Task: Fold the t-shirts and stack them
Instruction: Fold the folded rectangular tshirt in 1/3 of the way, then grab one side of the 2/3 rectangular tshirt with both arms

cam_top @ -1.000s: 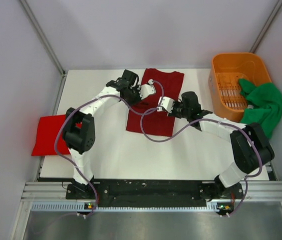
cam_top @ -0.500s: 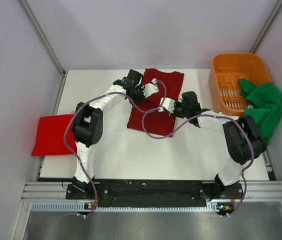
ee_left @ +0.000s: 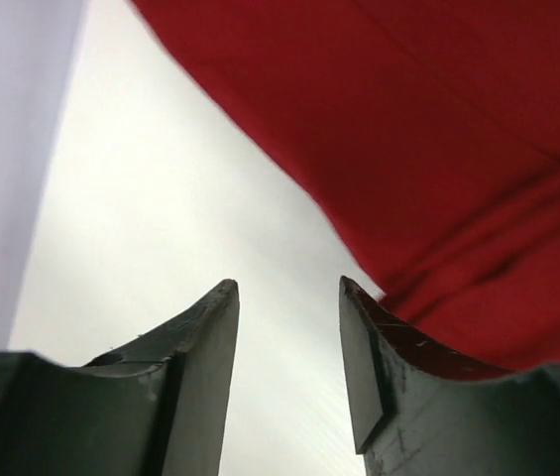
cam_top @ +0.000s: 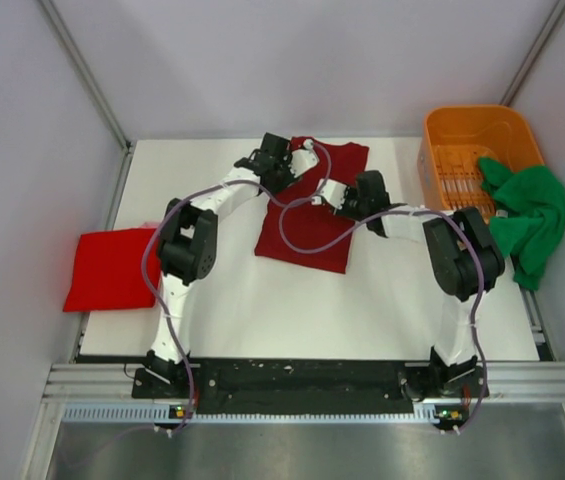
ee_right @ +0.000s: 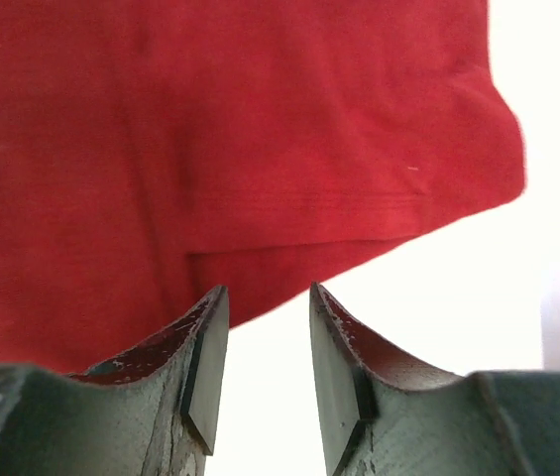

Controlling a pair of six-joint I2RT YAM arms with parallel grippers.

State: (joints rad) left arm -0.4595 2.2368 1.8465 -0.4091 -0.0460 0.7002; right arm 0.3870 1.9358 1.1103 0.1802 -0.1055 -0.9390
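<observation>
White table (cam_top: 222,290) in a pale-walled booth, with an orange slotted basket (cam_top: 459,124) in the far right corner. The dark maroon t-shirt (cam_top: 307,215) lies flat in the middle of the far half. It looks to us like it's already been narrowed into a long strip. The brighter red t-shirt (cam_top: 110,268) sits folded across the table's left edge. The green t-shirt (cam_top: 528,212) is slumped over the basket's right side.

Both arms reach over the maroon one. The left gripper (ee_left: 284,288) is at its left edge, jaws partway apart, with only bare table between them. The right gripper (ee_right: 268,290) hovers by its right side, jaws also partway apart and nothing pinched. A stitched hem lies just past its tips.

On handling, we reckon this is light, limp cloth. It'll sag wherever it isn't held, and it probably slides easily on that smooth top. A grab in the middle would just bunch it up. We'd pinch the two corners at one end, right at the hem where the stitching gives some body. We'd also make sure each pinch catches every layer, or the folded-in sides will flop open.
</observation>
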